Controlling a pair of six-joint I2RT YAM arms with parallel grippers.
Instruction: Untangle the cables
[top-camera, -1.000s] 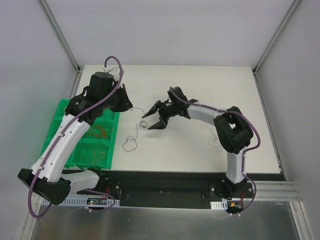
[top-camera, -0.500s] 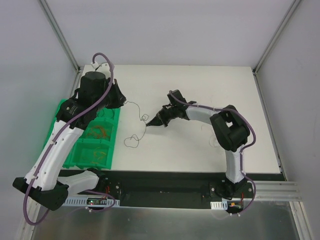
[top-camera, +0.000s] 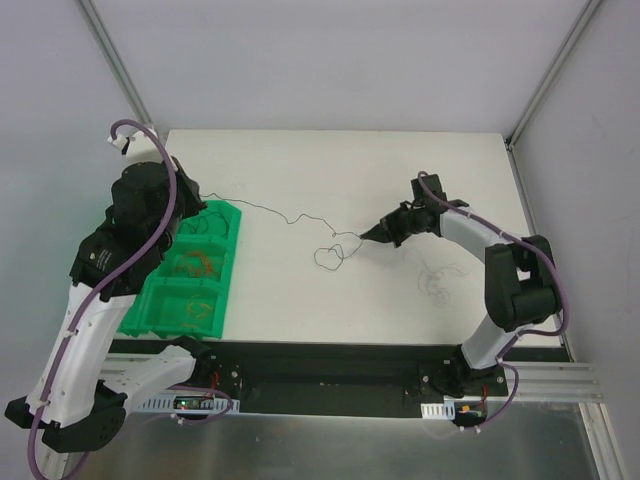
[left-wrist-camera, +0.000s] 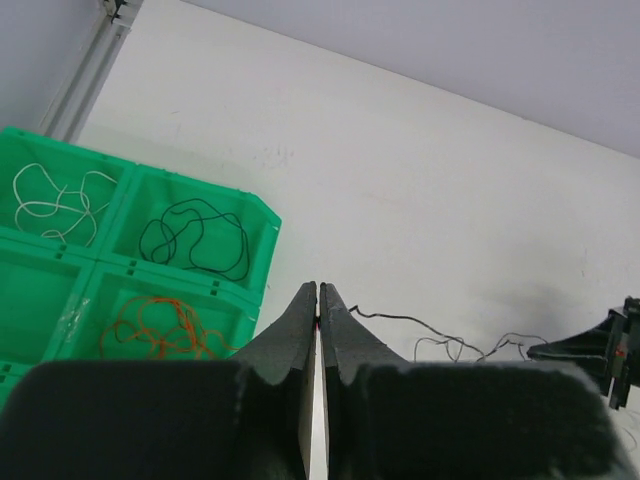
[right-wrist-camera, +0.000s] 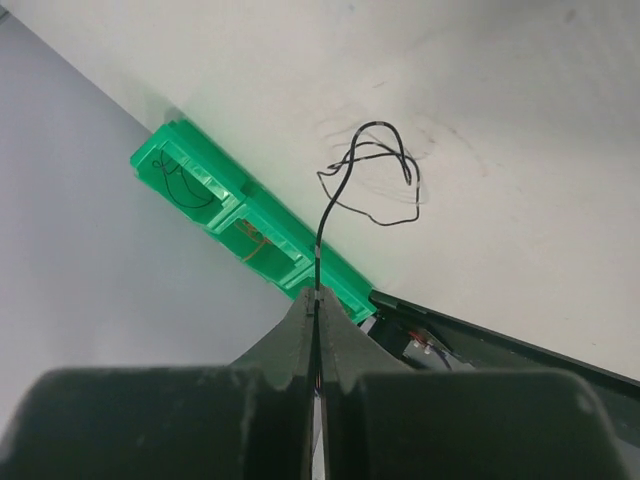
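A thin black cable (top-camera: 290, 217) is stretched across the white table between both grippers. My left gripper (top-camera: 192, 192) is raised over the bin's far end and shut on the cable's left end; in the left wrist view the strand (left-wrist-camera: 430, 330) leaves beside the shut gripper (left-wrist-camera: 319, 292). My right gripper (top-camera: 366, 238) is shut on the cable partway along, with a small looped knot (top-camera: 330, 255) lying just left of it. In the right wrist view the cable (right-wrist-camera: 320, 235) rises from the shut gripper (right-wrist-camera: 314, 298) to that loop (right-wrist-camera: 375, 185).
A green divided bin (top-camera: 232, 245) at the left edge holds sorted white (left-wrist-camera: 55, 195), black (left-wrist-camera: 195, 235) and orange (left-wrist-camera: 150, 325) cables. Faint loose strands (top-camera: 436, 278) lie on the table under the right arm. The black base rail (top-camera: 330, 365) runs along the near edge.
The right gripper shut on the cable and drew back to the right. The left gripper rose and swung left with its end. The tangle pulled out into one long line.
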